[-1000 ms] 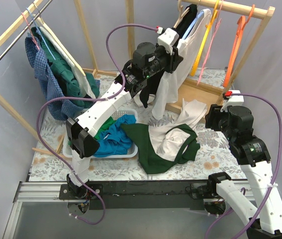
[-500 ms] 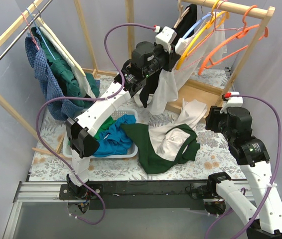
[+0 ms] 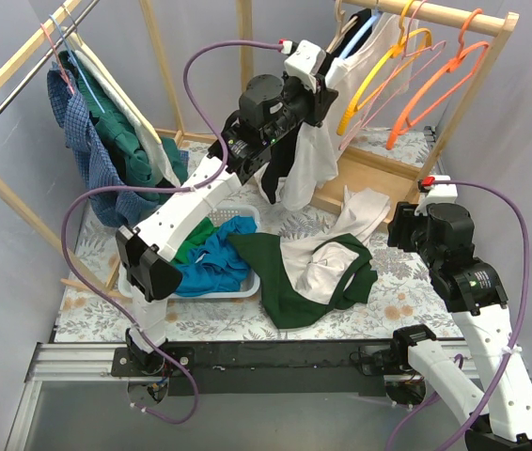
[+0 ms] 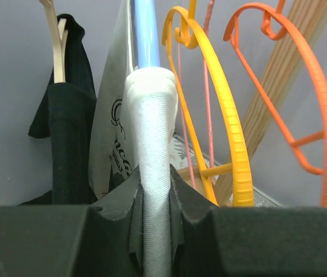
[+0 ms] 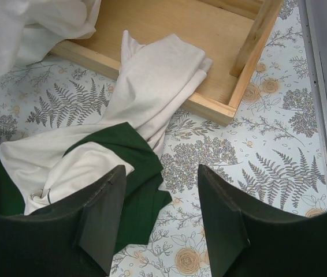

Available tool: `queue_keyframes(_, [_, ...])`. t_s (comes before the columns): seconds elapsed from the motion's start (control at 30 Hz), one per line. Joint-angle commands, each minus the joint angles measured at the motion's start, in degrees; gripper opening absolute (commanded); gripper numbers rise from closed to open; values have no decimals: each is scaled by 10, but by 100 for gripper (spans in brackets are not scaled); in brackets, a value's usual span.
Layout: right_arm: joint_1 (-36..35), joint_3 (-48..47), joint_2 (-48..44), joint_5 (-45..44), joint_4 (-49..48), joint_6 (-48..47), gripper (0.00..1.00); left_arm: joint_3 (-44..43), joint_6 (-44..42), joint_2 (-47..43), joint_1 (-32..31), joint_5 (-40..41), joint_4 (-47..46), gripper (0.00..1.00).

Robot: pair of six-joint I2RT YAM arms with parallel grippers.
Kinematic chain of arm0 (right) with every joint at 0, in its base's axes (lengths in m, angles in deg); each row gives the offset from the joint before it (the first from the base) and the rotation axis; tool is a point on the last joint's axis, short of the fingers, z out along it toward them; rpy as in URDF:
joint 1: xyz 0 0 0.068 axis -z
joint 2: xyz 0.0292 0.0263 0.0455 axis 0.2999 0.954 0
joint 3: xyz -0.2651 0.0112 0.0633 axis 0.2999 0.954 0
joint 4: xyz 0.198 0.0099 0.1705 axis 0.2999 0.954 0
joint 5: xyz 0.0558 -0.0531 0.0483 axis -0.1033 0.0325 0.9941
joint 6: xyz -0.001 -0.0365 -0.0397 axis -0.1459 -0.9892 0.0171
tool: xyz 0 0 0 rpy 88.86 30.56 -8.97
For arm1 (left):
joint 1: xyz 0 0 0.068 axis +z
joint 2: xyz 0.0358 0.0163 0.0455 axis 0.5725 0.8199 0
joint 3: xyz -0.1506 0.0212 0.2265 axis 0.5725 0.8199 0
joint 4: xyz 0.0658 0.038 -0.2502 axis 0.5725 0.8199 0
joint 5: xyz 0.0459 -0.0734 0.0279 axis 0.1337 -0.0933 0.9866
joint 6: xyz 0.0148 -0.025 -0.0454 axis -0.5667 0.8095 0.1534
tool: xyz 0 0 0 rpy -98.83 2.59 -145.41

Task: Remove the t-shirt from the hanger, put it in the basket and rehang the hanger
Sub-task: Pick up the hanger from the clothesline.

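two arms: left gripper [image 4: 155, 193] stretched up, pinching the white t-shirt [image 4: 152, 115] on its blue hanger [image 4: 146, 32]; right gripper [image 5: 160, 173], spread, points down over the table [image 5: 279, 173].

Racks: two, left rack [image 3: 7, 72] at 10 o'clock, right rack [image 3: 454, 13] at 1 o'clock. Basket [image 3: 224, 293]: one. Hangers, 1 o'clock: five: wood [image 4: 56, 40], blue [image 4: 146, 34], yellow [image 4: 236, 144], pink [image 4: 208, 17], orange [image 4: 324, 115].

The left arm stretches high and forward, its end effector [image 4: 155, 179] pinched on the t-shirt [image 4: 150, 109]. The right end effector [image 5: 160, 193] hovers low, jaws apart, facing down.
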Motion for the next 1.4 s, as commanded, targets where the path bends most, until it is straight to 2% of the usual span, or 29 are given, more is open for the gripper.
queue_keyframes(0.0, [3,5,-10,-9,-15,3,60,19,-12,-106,-1,8,-116,0])
queue_keyframes(0.33, [3,-9,-20,-7,-5,-9,65,231,-18,-273,-2,0,-116,0])
queue_keyframes(0.63, [2,-38,-16,-2,6,-15,71,343,-23,-402,-2,10,-64,0])
queue_keyframes(0.8, [3,-60,-9,-5,11,-26,72,310,-3,-450,-2,-32,21,0])
queue_keyframes(0.93, [2,-83,-6,-7,15,-29,72,286,2,-490,-2,-30,73,0])
queue_keyframes(1.17, [3,-101,-7,-5,18,-30,73,306,6,-562,-2,-33,125,0])
queue_keyframes(1.27, [3,-96,-5,11,21,-31,73,313,7,-568,-1,-29,141,0])
queue_keyframes(1.37, [3,-67,-4,85,32,-44,77,322,12,-567,-2,-13,144,0])
